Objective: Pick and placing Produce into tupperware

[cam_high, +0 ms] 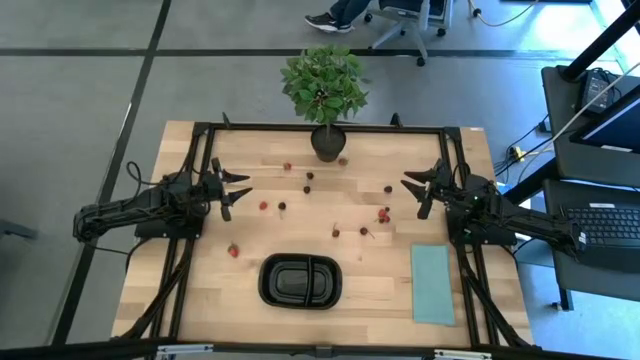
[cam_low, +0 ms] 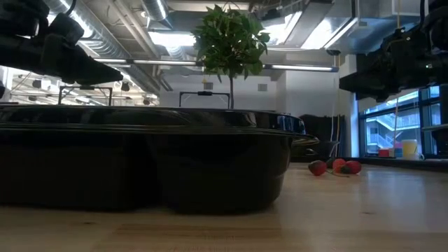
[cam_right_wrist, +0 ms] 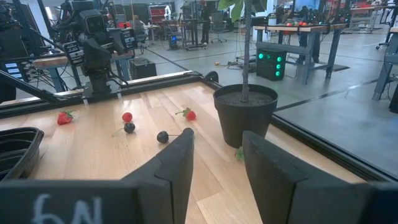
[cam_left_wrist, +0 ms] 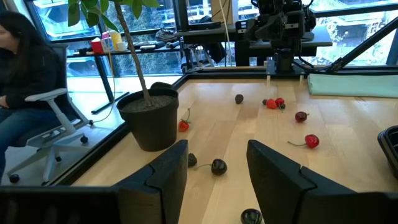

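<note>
The produce is small red and dark fruit scattered over the wooden table: a red piece (cam_high: 233,250) near the left, a cluster (cam_high: 382,215) toward the right, dark ones (cam_high: 309,188) mid-table. The black two-compartment tupperware (cam_high: 300,281) sits at the near middle, with nothing in it. My left gripper (cam_high: 236,189) hovers open at the table's left, fingers pointing right, with dark cherries (cam_left_wrist: 218,166) ahead of it. My right gripper (cam_high: 416,192) hovers open at the right, pointing left, holding nothing.
A potted plant (cam_high: 325,90) stands at the far edge, middle. A pale teal sheet (cam_high: 432,283) lies flat at the near right. A black frame borders the table. A seated person (cam_left_wrist: 25,74) shows beyond the table in the left wrist view.
</note>
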You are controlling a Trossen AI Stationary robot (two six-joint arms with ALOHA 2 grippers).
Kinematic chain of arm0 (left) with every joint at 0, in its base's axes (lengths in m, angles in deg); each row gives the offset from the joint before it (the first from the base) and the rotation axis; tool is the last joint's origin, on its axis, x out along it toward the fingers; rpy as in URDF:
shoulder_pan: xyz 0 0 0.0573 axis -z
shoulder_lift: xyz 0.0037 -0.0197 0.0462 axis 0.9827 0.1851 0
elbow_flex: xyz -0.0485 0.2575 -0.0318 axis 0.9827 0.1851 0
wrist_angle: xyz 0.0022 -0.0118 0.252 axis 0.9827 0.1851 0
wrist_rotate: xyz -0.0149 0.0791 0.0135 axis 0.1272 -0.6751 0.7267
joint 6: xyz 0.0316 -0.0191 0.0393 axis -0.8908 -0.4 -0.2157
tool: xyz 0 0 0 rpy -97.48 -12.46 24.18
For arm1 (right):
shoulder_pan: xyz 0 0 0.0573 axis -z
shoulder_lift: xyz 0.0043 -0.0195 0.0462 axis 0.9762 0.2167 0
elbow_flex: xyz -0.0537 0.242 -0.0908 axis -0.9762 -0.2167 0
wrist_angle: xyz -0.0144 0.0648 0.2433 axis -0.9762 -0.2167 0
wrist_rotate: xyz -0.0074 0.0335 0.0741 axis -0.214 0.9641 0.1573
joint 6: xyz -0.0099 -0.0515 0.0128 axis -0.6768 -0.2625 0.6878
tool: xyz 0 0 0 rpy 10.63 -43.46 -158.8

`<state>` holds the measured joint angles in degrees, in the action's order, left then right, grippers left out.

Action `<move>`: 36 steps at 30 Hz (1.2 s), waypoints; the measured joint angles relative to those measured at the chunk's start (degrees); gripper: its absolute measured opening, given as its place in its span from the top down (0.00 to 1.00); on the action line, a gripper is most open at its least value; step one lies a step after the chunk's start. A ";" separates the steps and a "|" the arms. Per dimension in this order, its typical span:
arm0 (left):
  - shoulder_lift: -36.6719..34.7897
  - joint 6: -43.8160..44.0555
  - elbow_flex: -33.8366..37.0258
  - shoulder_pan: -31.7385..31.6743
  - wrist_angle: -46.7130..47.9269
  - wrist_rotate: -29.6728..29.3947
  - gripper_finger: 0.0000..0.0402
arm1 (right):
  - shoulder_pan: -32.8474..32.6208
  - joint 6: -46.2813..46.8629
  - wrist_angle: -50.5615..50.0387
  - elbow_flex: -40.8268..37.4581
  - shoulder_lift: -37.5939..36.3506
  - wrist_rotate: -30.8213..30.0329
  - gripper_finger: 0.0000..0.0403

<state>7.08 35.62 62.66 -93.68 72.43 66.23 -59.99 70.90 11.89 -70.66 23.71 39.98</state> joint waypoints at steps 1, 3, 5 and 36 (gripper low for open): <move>0.00 0.00 0.00 0.00 0.00 -0.01 0.60 | 0.01 0.14 -0.01 0.01 -0.01 0.00 0.65; -0.02 -0.89 0.00 0.00 0.00 -0.26 0.60 | 0.02 1.49 0.01 0.02 -0.01 0.01 0.65; -0.02 -4.29 0.00 0.00 -0.07 -1.81 0.60 | 0.02 3.53 0.01 0.02 -0.01 0.01 0.65; -0.01 -7.30 -0.02 0.00 -0.17 -2.59 0.60 | 0.02 17.59 0.05 0.02 0.02 0.01 0.65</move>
<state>7.07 28.32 62.64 -93.68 72.26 63.64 -59.97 88.49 11.94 -70.64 23.73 39.99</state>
